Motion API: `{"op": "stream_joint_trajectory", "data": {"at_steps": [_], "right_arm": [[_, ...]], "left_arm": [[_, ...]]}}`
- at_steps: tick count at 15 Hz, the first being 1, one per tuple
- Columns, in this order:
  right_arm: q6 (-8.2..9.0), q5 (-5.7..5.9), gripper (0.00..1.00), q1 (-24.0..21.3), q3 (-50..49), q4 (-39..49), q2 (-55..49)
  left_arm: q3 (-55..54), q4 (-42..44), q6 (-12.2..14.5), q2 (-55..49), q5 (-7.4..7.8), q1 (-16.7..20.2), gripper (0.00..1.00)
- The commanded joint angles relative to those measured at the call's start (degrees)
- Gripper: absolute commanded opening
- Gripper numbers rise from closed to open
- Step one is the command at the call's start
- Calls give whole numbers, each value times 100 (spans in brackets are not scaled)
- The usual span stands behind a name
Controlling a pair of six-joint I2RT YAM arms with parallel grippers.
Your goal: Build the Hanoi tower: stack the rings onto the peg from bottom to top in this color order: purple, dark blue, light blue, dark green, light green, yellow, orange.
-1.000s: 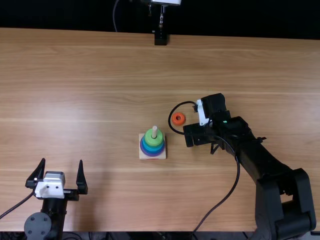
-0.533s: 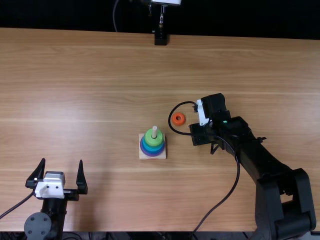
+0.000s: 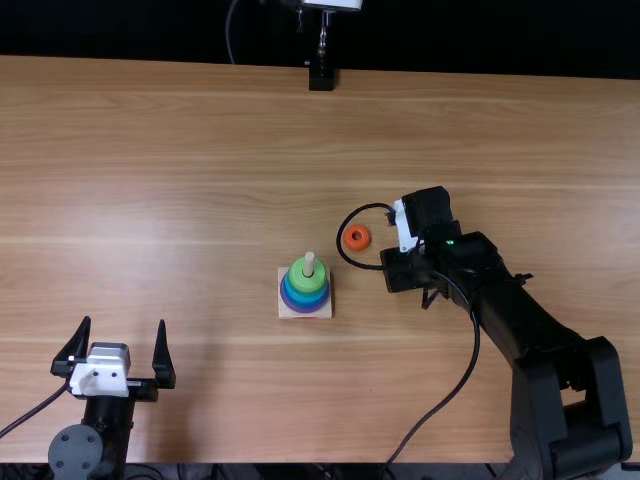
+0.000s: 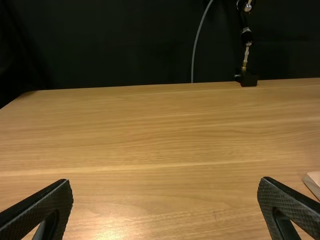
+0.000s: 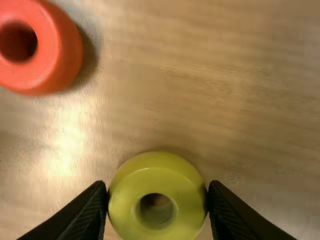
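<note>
The peg [image 3: 309,264] on its wooden base [image 3: 286,309] holds a light green ring [image 3: 307,284] on top, with blue and purple rings beneath it. An orange ring [image 3: 357,238] lies flat on the table to the right of the base. Just right of that, my right gripper [image 3: 388,272] points down at the table. The right wrist view has the right gripper [image 5: 157,200] shut on the yellow ring [image 5: 156,170], with the orange ring [image 5: 60,47] close by. My left gripper [image 3: 123,345] stands open at the near left; the left wrist view shows the left gripper [image 4: 165,187] with its fingers wide apart.
The wooden table [image 3: 180,160] spreads around the base. A dark stand [image 3: 321,78] is at its far edge. The right arm's cable loops beside the orange ring and runs toward the near edge. A corner of the wooden base [image 4: 314,183] enters the left wrist view.
The right gripper's visible finger, stretched toward the base a second ago, has drawn in to the right as the gripper closed. The left arm, tower and orange ring have kept their places.
</note>
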Motion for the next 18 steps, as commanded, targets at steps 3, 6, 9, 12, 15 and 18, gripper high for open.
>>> {"op": "stream_joint_trajectory", "data": {"at_steps": [3, 6, 9, 12, 15, 18], "right_arm": [[-12, -28, 0, -24, 674, -1067, 95], [-1, -28, 0, 2, 1061, -1816, 78], [20, -28, 0, 20, 1483, -2195, 42], [41, -28, 0, 29, 2098, -2691, -98], [52, -39, 0, 46, 2458, -2776, -485], [52, -39, 0, 371, 2898, -2776, -564]], "left_arm": [[-141, -92, 74, -62, -57, 66, 100], [-141, -92, 74, -62, -57, 66, 100], [-141, -92, 74, -62, -57, 66, 100], [-141, -92, 74, -62, -57, 66, 100], [-141, -92, 74, -62, -57, 66, 100], [-141, -92, 74, -62, -57, 66, 100]]}}
